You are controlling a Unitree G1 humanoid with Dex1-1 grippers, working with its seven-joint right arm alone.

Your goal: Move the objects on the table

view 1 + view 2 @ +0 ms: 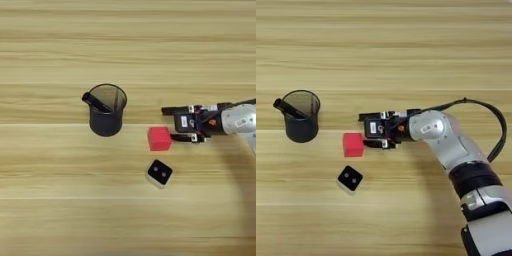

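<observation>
You are working the gripper [364,131], fingers partly open and holding nothing, just right of the red cube [353,144] on the counter [406,50], risking shoving it left.

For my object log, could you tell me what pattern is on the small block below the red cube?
Black top face with two pale dots, white sides: small block, clearest in the left eye view.

The marker [96,103] stands in the pen cup [106,117], left of the cube [159,138] and hand [168,124].
</observation>
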